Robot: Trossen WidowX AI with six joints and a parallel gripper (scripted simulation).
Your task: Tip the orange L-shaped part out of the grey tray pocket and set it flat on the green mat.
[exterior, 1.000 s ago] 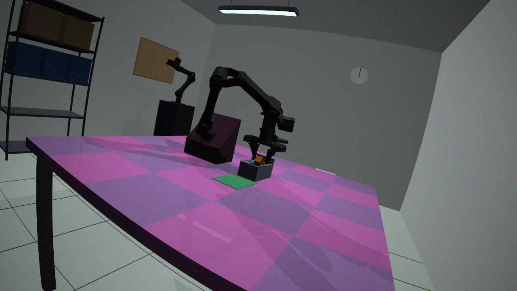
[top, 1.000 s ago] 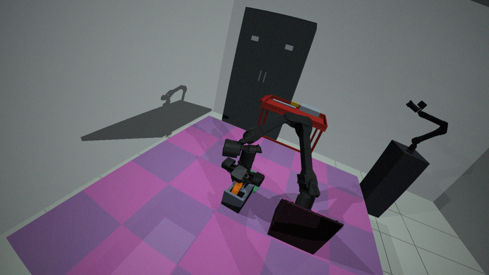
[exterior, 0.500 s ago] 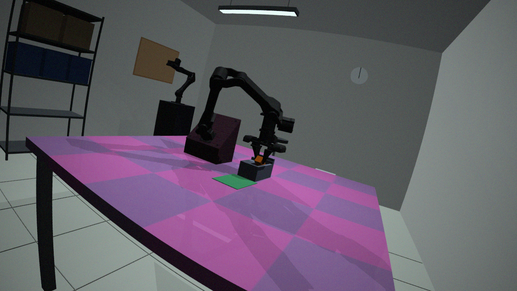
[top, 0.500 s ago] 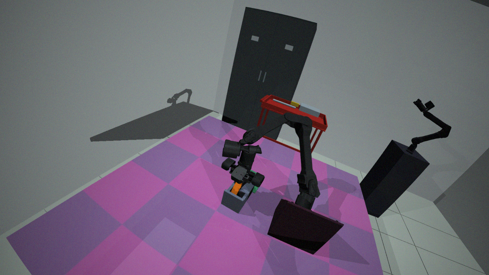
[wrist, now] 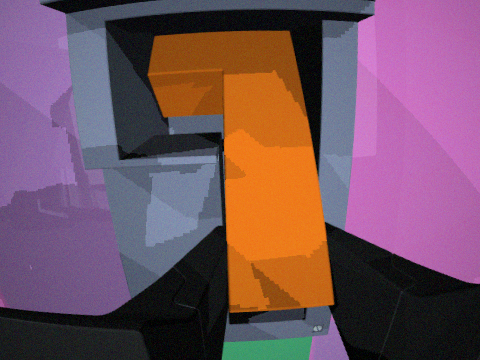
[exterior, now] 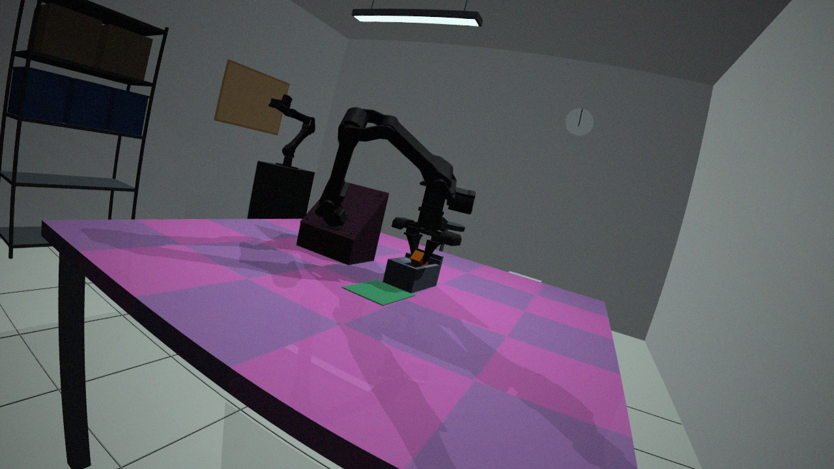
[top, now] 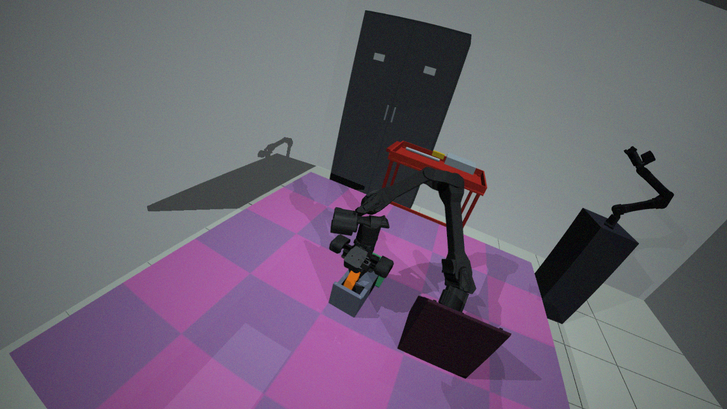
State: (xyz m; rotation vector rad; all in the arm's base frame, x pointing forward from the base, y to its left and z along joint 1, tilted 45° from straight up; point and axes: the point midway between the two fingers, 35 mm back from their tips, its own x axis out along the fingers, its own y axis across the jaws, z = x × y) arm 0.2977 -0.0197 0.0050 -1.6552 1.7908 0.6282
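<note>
One surface [top: 203, 330] [exterior: 350, 361] [wrist: 415, 100]: pink and purple squares, its dark edge nearest me.
Mat [top: 379, 281] [exterior: 376, 292] [wrist: 267, 349]: green, flat on the surface, right beside the tray.
Tray [top: 345, 300] [exterior: 399, 275] [wrist: 337, 100]: grey, upright, on the surface.
Part [top: 351, 279] [exterior: 417, 256] [wrist: 272, 200]: orange, tilted in the tray; its L-shaped end sits low in the pocket, its straight end stands raised at the mat's side.
End effector [top: 358, 270] [exterior: 421, 255] [wrist: 270, 235]: pointing down, closed on the part, one finger to each side of the raised straight end.
Arm [top: 455, 228] [exterior: 402, 137]: black, arched high from its base down to the tray.
Base [top: 452, 338] [exterior: 370, 215]: dark red wedge on the surface.
Pedestal [top: 584, 269] [exterior: 279, 192]: black, beyond the surface, carrying a second arm [top: 650, 185] [exterior: 303, 133].
Back wall: a round pale clock [exterior: 579, 122], well apart from everything on the surface.
</note>
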